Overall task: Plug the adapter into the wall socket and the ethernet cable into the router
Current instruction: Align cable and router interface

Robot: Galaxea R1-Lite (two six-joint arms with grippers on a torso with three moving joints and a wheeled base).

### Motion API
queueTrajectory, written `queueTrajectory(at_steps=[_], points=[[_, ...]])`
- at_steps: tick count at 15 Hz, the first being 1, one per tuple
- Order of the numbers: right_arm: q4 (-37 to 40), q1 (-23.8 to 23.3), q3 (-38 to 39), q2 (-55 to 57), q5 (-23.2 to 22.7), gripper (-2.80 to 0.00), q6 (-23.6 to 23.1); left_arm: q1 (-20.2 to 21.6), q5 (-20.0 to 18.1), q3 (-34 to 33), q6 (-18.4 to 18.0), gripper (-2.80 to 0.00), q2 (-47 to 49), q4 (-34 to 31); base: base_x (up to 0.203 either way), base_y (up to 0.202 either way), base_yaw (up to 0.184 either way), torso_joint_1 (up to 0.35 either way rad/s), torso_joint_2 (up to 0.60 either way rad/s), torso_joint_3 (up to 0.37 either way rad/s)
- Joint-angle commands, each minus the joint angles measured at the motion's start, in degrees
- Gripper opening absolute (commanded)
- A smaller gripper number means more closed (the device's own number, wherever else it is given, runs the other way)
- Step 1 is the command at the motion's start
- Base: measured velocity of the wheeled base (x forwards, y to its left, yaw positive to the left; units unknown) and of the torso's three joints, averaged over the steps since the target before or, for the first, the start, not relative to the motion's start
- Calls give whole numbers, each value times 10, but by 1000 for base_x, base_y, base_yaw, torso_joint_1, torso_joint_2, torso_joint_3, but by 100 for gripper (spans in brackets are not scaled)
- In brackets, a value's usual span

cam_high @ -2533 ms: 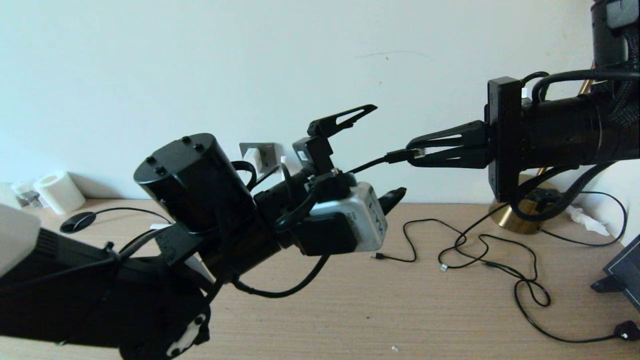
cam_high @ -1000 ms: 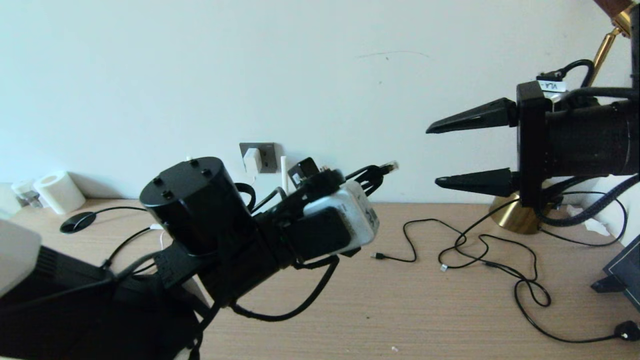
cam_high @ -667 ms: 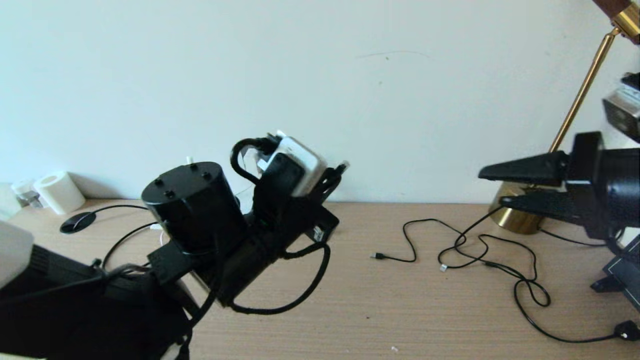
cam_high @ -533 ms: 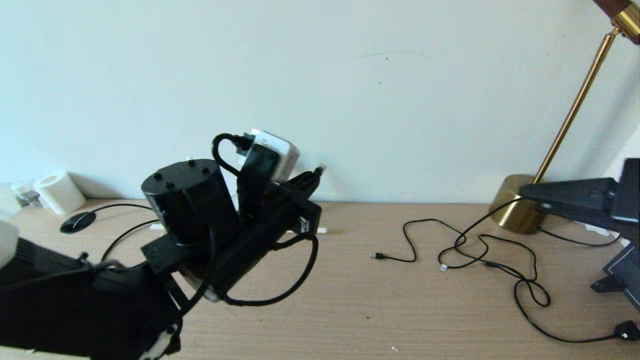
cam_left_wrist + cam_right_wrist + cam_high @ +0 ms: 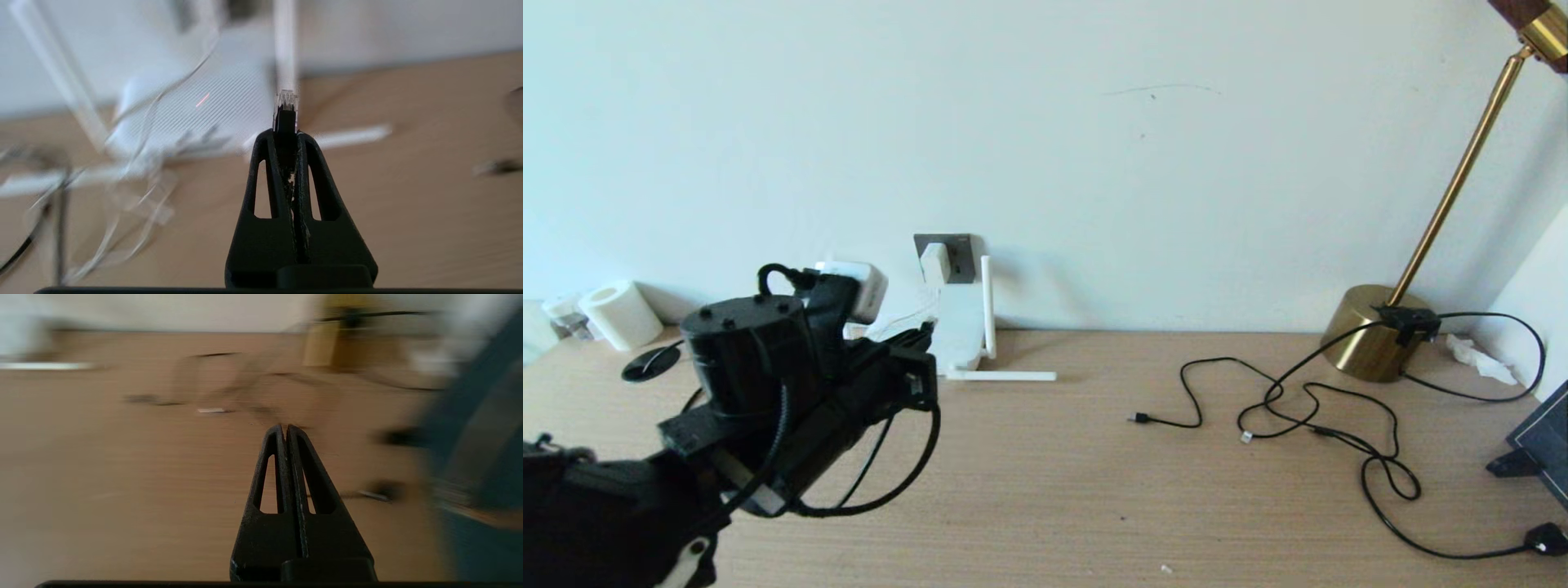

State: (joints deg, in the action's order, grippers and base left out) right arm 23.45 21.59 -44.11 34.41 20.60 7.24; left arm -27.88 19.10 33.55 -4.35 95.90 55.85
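My left gripper (image 5: pixel 286 132) is shut on the ethernet cable's black plug (image 5: pixel 284 118); its clear tip sticks out past the fingertips. In the head view the left gripper (image 5: pixel 921 333) hovers low at the table's left, just in front of the white router (image 5: pixel 960 327), which stands against the wall with one antenna lying flat. The router (image 5: pixel 192 114) fills the area just beyond the plug in the left wrist view. The white adapter (image 5: pixel 935 261) sits in the dark grey wall socket (image 5: pixel 960 245) above the router. My right gripper (image 5: pixel 284 426) is shut and empty over bare table, outside the head view.
A thin black cable with a USB plug (image 5: pixel 1143 418) and tangled black cords (image 5: pixel 1339 437) lie at the right. The brass lamp base (image 5: pixel 1372 331) stands at the back right, a dark panel (image 5: pixel 1539 445) at the right edge, a white roll (image 5: pixel 619 314) far left.
The plug passed from my right gripper to my left. The left arm then swung down and left to the router. The right arm pulled back out of the head view and shut.
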Motion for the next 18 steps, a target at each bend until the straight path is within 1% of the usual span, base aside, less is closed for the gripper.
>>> queueTrajectory(at_steps=[1,2,3,4,5,6,7,9,10,11,13,15,16,17,18], points=[[2,-70,29,-76,10,-280,-35,28,2,-41,0,-280,-17,2,0,0,0,0,0,0],[3,-117,44,-98,14,-280,-49,35,5,-68,2,-280,-18,2,0,0,0,0,0,0],[4,-155,58,-120,17,-280,-57,39,20,-83,13,-280,-15,4,0,0,0,0,0,0],[4,-186,76,-144,17,-280,-65,39,31,-87,34,-280,-11,6,0,0,0,0,0,0],[4,-195,95,-170,10,-280,-74,39,31,-95,47,-280,-11,5,0,0,0,0,0,0],[4,-197,112,-194,-5,-280,-81,39,31,-107,52,-280,-10,6,0,0,0,0,0,0],[4,-199,134,-220,-40,-280,-86,39,30,-120,56,-280,-8,6,0,0,0,0,0,0],[4,-207,168,-275,-125,-280,-91,39,30,-126,63,-280,10,7,0,0,0,0,0,0],[4,-209,187,-303,-155,-280,-97,39,31,-129,66,-280,15,7,0,0,0,0,0,0],[4,-211,217,-330,-173,-280,-111,39,30,-132,77,-280,23,7,0,0,0,0,0,0],[-3,-212,269,-343,-185,-280,-138,37,27,-137,84,-280,43,8,0,0,0,0,0,0],[-28,-212,307,-344,-186,-280,-149,32,24,-135,85,-280,64,20,0,0,0,0,0,0],[-40,-212,334,-344,-186,-280,-159,32,25,-133,84,-280,78,40,0,0,0,0,0,0],[-61,-213,359,-344,-188,-280,-165,31,25,-135,84,-280,88,73,0,0,0,0,0,0],[-86,-212,370,-344,-191,-280,-166,26,23,-142,84,-280,91,101,0,0,0,0,0,0]])
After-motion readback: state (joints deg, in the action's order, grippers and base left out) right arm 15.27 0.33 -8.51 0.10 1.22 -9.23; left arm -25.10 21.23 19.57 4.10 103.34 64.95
